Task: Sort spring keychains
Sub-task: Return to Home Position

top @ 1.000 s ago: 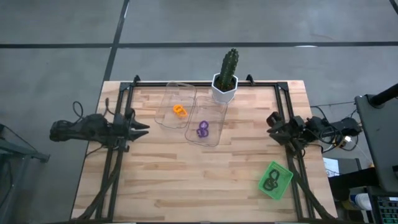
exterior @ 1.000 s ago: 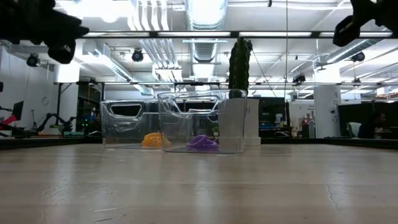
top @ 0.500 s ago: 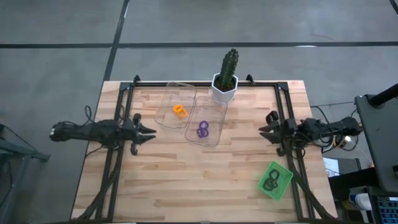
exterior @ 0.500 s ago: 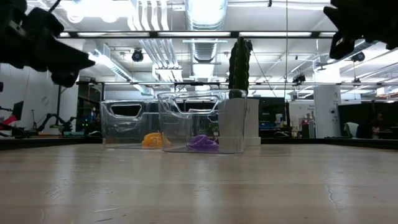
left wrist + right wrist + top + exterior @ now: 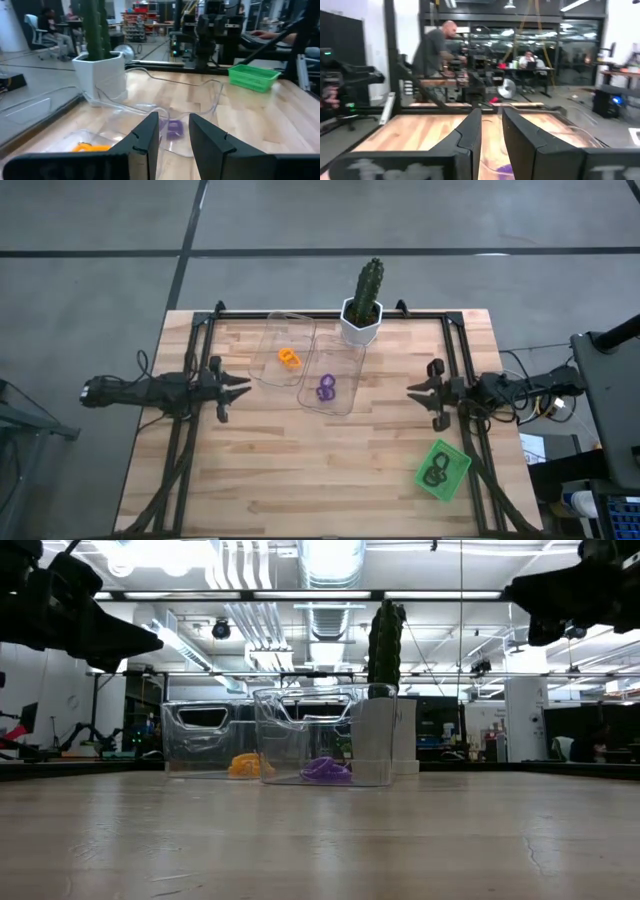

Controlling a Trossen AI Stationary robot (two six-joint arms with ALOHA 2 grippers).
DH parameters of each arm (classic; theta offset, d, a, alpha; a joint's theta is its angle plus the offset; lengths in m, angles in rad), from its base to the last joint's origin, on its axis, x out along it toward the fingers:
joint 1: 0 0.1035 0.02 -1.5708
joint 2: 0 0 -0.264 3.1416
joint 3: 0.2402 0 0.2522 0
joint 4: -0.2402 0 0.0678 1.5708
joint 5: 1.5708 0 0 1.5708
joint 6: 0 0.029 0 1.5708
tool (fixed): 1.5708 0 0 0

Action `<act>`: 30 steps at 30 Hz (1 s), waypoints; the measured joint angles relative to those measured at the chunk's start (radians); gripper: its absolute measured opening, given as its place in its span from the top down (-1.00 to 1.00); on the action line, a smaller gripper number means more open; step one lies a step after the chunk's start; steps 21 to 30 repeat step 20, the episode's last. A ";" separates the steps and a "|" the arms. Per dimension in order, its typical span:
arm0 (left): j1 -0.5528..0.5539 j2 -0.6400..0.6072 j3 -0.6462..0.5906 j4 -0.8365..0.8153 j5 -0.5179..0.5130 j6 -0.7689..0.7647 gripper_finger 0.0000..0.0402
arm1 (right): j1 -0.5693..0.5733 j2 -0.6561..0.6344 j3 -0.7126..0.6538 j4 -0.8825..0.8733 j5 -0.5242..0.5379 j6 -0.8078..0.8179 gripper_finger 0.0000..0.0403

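Orange spring keychains (image 5: 289,358) lie in a clear bin (image 5: 272,330), and purple ones (image 5: 327,389) lie in the clear bin (image 5: 348,360) beside it. Black ones (image 5: 434,473) lie in a green basket (image 5: 452,458) at the near right. My left gripper (image 5: 243,387) hovers level at the table's left edge, pointing at the bins, open by a narrow gap with nothing in it (image 5: 173,119). My right gripper (image 5: 412,392) hovers at the right edge, facing the bins, also narrowly open and holding nothing (image 5: 491,112).
A cactus in a white pot (image 5: 361,320) stands at the far edge beside the bins. Black frame rails (image 5: 190,430) run along both sides of the table. Bare wood lies between the bins and the near edge. People show in the room behind (image 5: 437,45).
Both arms have sunk. My left gripper has stretched out level toward the bins and rolled a little. My right gripper has moved toward the table's middle and rolled, so its fingers now spread sideways.
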State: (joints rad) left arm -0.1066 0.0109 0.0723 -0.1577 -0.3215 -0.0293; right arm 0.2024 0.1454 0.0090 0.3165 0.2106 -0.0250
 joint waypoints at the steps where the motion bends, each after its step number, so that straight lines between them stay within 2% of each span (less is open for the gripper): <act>1: 0.000 0.000 0.000 0.000 -0.009 0.001 0.50 | 0.000 0.005 0.000 -0.001 0.018 0.008 0.63; 11: 0.000 0.000 -0.001 -0.002 -0.018 0.018 0.50 | 0.000 0.033 0.000 -0.007 0.029 0.171 0.68; 14: 0.000 0.000 -0.002 0.000 -0.018 0.018 0.50 | 0.000 0.031 0.001 0.039 0.021 0.150 0.68; 30: 0.000 0.000 -0.005 0.000 -0.018 0.027 0.50 | 0.000 0.034 0.001 0.023 0.016 0.153 0.64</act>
